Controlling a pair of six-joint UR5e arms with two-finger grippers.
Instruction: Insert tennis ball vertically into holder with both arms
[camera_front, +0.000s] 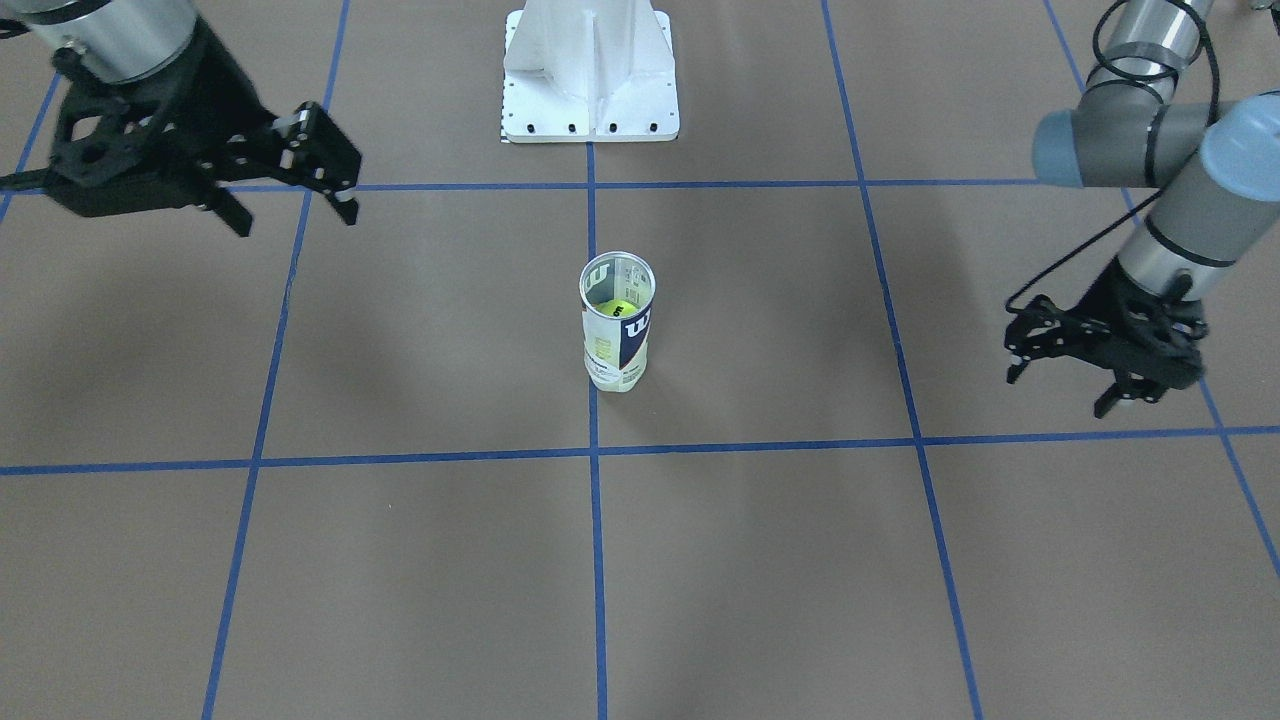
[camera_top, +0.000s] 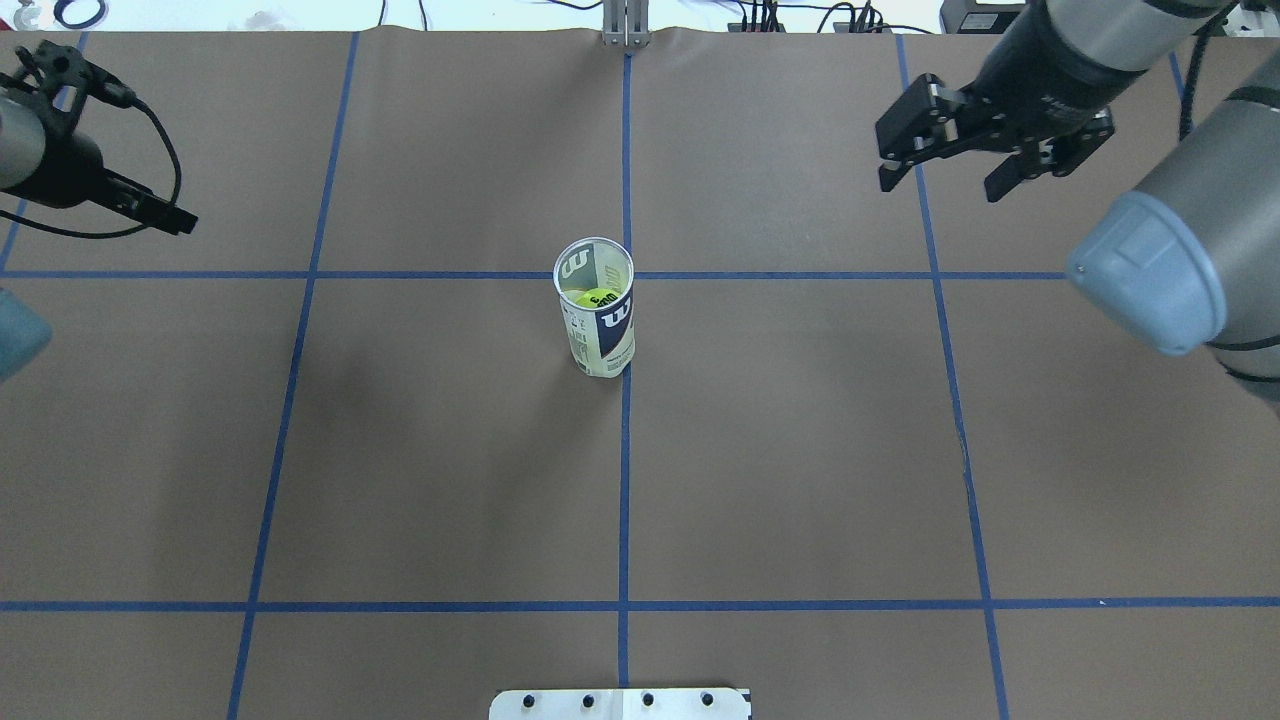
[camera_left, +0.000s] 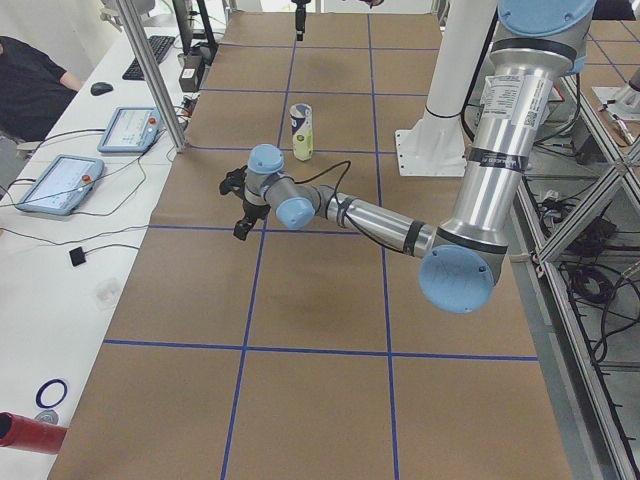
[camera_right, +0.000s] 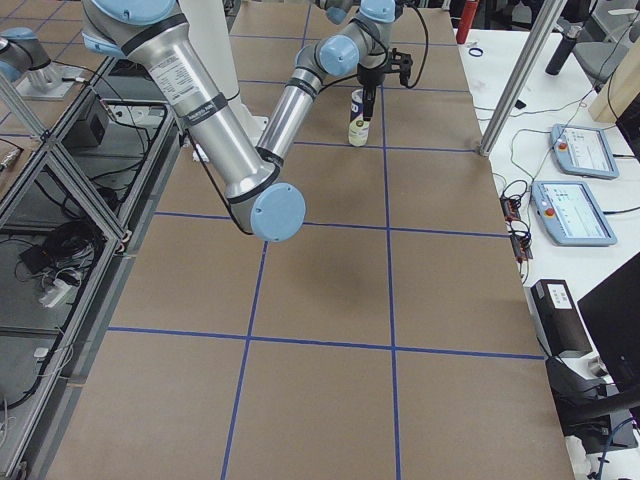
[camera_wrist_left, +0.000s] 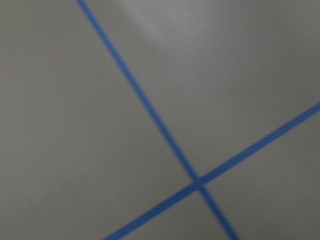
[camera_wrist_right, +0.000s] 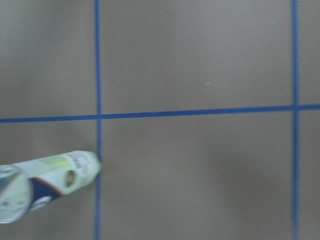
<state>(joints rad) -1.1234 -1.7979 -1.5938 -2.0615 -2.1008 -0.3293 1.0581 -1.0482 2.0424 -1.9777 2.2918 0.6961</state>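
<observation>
The holder (camera_front: 618, 335), a clear tube with a white and navy label, stands upright at the table's middle, its silver rim open to the top. A yellow-green tennis ball (camera_front: 617, 306) lies inside it, also visible from above in the holder (camera_top: 598, 325) as the ball (camera_top: 597, 297). My right gripper (camera_front: 295, 218) hovers open and empty, far off to one side of the tube; the overhead view shows the right gripper (camera_top: 940, 188) over the right-hand grid line. My left gripper (camera_front: 1057, 392) hangs open and empty at the opposite side. The right wrist view catches the holder (camera_wrist_right: 50, 180) at its lower left.
The white pedestal base (camera_front: 590, 80) stands behind the tube on the robot's side. Blue tape lines (camera_top: 625, 450) cross the brown table cover. Beyond the far edge, a side table holds tablets (camera_left: 60, 183), an aluminium post (camera_left: 150, 70) rises, and a person (camera_left: 30, 85) sits.
</observation>
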